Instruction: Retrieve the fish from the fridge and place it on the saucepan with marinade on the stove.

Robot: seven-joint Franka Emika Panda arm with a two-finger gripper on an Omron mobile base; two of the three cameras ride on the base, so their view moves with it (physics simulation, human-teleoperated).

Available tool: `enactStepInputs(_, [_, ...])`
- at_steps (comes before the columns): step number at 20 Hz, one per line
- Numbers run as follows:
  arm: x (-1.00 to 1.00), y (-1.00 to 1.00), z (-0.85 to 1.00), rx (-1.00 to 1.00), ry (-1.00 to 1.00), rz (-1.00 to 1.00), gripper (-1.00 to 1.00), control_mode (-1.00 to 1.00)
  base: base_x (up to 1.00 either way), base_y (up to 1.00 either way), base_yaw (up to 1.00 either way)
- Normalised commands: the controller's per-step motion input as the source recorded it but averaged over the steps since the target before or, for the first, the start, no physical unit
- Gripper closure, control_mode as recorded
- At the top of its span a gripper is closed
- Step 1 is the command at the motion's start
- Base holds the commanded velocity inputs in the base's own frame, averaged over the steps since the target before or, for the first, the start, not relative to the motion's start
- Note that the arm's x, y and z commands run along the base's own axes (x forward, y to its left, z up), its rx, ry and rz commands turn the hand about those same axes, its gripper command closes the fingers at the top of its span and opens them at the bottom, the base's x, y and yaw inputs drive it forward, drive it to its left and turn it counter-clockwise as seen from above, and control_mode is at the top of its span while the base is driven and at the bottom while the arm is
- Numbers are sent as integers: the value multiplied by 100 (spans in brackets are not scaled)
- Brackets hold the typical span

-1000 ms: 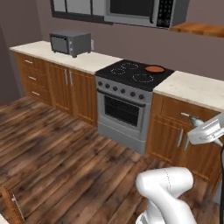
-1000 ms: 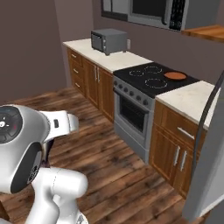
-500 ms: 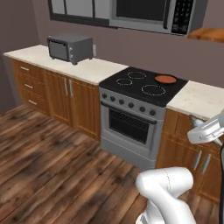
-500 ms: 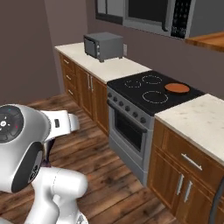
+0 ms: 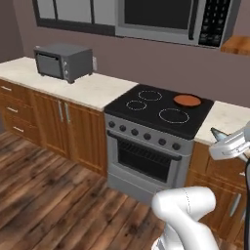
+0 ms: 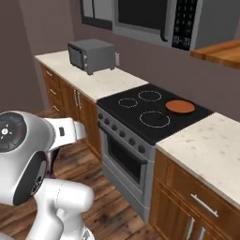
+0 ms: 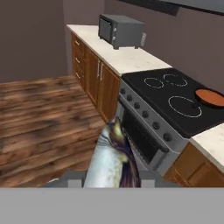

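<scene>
A slim grey-silver fish [image 7: 111, 157] sticks up between the fingers of my gripper [image 7: 111, 178], which is shut on it. In the left base view the gripper [image 5: 230, 146] hangs at the right edge, in front of the counter beside the stove, with the fish's tip [image 5: 218, 134] poking out to the left. The stove [image 5: 156, 111] [image 6: 151, 118] [image 7: 175, 105] is a black cooktop with white rings. On its back right burner sits the saucepan with marinade [image 5: 187, 100] [image 6: 180, 106] [image 7: 210, 97], orange-brown inside. The fridge is out of view.
A grey toaster oven [image 5: 63, 61] [image 6: 91, 55] [image 7: 120, 29] stands on the pale counter [image 5: 90, 90] left of the stove. A microwave [image 5: 176, 19] hangs above the cooktop. Wooden cabinets line the wall, and open wood floor [image 5: 53, 195] lies in front.
The whole picture has shifted: the base has driven closer to the stove, which looks larger and nearer. The gripper keeps its hold on the fish.
</scene>
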Motion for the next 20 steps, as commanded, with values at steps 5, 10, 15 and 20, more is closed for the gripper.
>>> enactStepInputs(5, [0,0,0,0,0,0,100,100,73,-10,-31])
enactStepInputs(10, [0,0,0,0,0,0,100,100,52,-14,-39])
enactStepInputs(15, [0,0,0,0,0,0,100,100,40,-2,-44])
enactStepInputs(20, [0,0,0,0,0,0,100,100,38,0,-46])
